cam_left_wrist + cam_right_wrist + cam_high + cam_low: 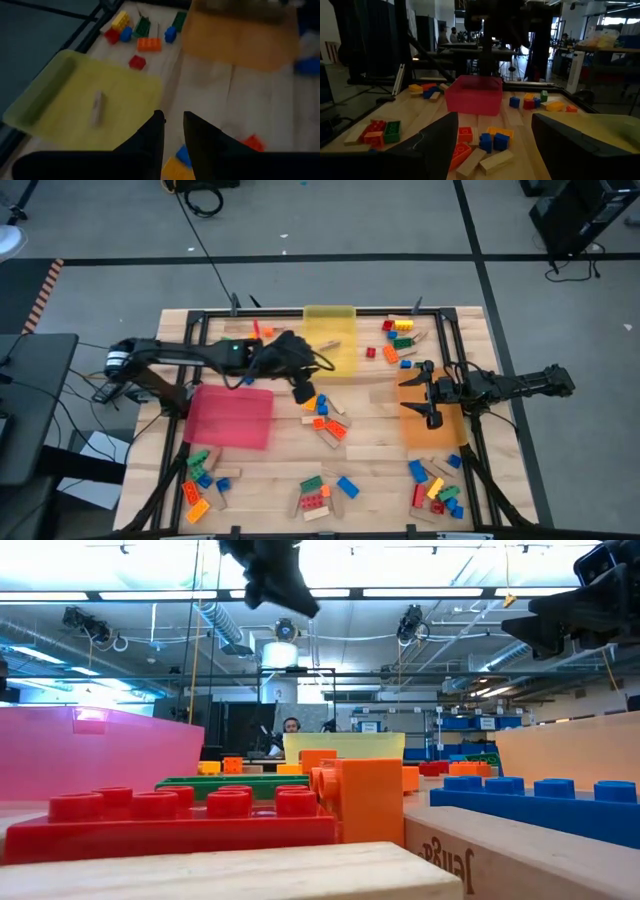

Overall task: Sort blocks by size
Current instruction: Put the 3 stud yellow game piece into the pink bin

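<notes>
Studded bricks and tan wooden blocks lie in clusters on the table: at the middle (325, 418), far right (400, 340), near left (203, 480), near middle (318, 495) and near right (437, 485). One wooden block (97, 107) lies flat in the yellow tray (330, 330). My left gripper (303, 392) hangs above the middle cluster, between the yellow and pink trays, its fingers a narrow gap apart (173, 132) and empty. My right gripper (432, 395) hangs part open and empty (495, 130) over the orange tray (445, 435).
The pink tray (232, 418) sits at the left, the yellow tray at the far middle, the orange tray at the right. A black frame (200, 315) runs round the table. Bare wood shows between the middle and near clusters. People show in the room beyond.
</notes>
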Controlling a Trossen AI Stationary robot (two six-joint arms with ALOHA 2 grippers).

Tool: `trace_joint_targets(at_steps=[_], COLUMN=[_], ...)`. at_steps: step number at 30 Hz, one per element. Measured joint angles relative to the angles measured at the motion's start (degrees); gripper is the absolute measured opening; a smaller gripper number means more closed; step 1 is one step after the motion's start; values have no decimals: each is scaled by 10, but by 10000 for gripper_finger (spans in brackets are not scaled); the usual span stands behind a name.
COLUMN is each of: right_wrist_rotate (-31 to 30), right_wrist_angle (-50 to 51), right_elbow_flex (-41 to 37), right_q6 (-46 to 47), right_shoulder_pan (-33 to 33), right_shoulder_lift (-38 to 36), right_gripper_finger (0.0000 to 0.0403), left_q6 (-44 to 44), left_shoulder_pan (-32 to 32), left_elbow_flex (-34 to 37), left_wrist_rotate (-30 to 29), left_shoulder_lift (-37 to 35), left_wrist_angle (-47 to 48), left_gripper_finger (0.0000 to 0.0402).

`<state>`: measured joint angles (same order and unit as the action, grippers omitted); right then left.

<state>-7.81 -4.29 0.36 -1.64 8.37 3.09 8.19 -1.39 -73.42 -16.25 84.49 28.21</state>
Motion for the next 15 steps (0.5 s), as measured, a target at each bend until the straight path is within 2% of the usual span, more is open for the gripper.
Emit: trace_joint_targets(at_steps=[7, 15], right_wrist_rotate=[0, 0], right_wrist_angle=[-1, 0], right_elbow_flex=[0, 0], right_q6=[0, 0], right_shoulder_pan=[0, 0], right_shoulder_lift=[0, 0], right_gripper_finger=[268, 270], left_q6=[-48, -55], left_shoulder_pan=[-1, 0], left_elbow_flex=[32, 34], left_wrist_rotate=[-12, -13], left_shoulder_lift=[0, 3], left_wrist_angle=[8, 15], left_gripper_finger=[98, 190])
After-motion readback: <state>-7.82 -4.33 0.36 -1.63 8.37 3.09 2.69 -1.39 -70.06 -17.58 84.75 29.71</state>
